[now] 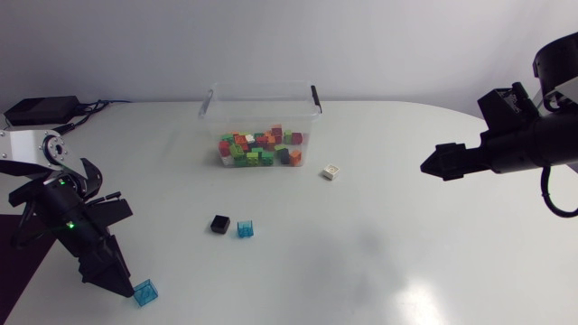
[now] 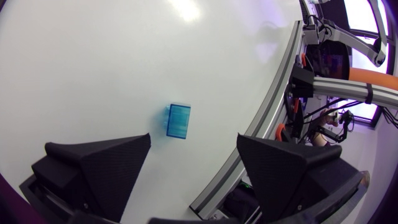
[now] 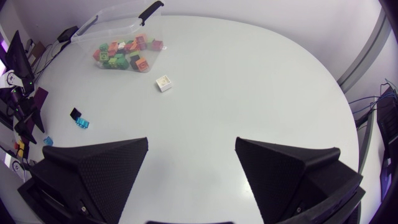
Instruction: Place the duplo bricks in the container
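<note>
**Head view.** Clear container [image 1: 262, 104] at the far middle of the counter [image 1: 379, 253], holding a heap of mixed-colour duplo bricks [image 1: 260, 149]. Outside it:
- white brick [image 1: 330, 171], near the container's right front corner
- black brick [image 1: 219, 223] with blue brick A [image 1: 245, 228] just beside it, centre-left
- blue brick B [image 1: 145, 292], near the front-left edge, just beside the tip of the left gripper [image 1: 113, 275]

Right gripper [image 1: 433, 164] is over the counter's right side, well apart from all bricks.

**Left wrist view.** Left gripper [image 2: 194, 155] is spread wide and holds nothing. Blue brick B [image 2: 179, 121] lies on the counter ahead of it, approx. in line with the gap between the fingers – neither finger touches it. Counter edge runs close beside the brick.

**Right wrist view.** Right gripper [image 3: 191, 155] is also wide apart and empty. Far ahead of it are the container [image 3: 109, 22] w/ bricks inside and the white brick [image 3: 163, 83] nearer. Off to one side are the black brick [image 3: 75, 114] next to blue brick A [image 3: 83, 123], and blue brick B [image 3: 48, 140] beyond.
</note>
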Controlling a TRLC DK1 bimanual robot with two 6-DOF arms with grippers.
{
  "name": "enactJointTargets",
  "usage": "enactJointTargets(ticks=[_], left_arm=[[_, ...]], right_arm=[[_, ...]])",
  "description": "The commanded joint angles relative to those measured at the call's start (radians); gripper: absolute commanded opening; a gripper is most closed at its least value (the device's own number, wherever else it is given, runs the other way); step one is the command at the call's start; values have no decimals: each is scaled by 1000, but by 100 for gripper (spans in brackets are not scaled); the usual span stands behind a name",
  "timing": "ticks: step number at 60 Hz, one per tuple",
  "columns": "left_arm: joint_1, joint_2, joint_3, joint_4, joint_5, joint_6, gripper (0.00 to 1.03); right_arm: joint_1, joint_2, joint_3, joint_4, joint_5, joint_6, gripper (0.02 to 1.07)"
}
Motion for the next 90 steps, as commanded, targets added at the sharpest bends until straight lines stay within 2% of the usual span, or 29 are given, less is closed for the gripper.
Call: enactJointTargets(ticks=[1,14,27,30,41,49,56,58,60,63,68,78,90], left_arm=[[-4,37,17,4,17,47,96],[-17,78,-8,81,35,48,91],[-42,73,-58,128,35,51,75],[-45,72,-71,133,33,58,75],[-59,70,-106,171,21,58,60],[-71,69,-121,206,9,39,54],[-88,69,-127,237,1,1,39],[-93,64,-131,245,-2,-4,38],[-99,63,-132,249,-10,-15,32],[-103,58,-131,252,-11,-22,32],[-113,35,-141,245,-23,-28,24],[-143,-25,-173,274,-52,-50,23],[-156,-114,-137,236,-49,-82,22]], right_arm=[[-6,16,0,-7,-13,-19,103],[1,19,-7,-3,-19,-25,103],[17,14,-28,54,-21,-42,103],[29,14,-42,80,-21,-45,103],[61,36,-71,172,-61,-37,103],[99,83,-57,204,-61,-34,103],[136,149,-39,250,-61,-39,103],[138,171,-28,255,-61,-39,103],[142,194,-14,255,-61,-39,103],[145,222,1,261,-62,-46,103],[148,286,43,281,-82,-59,103],[153,435,171,266,-84,-57,103],[198,634,363,188,-82,-120,103]])
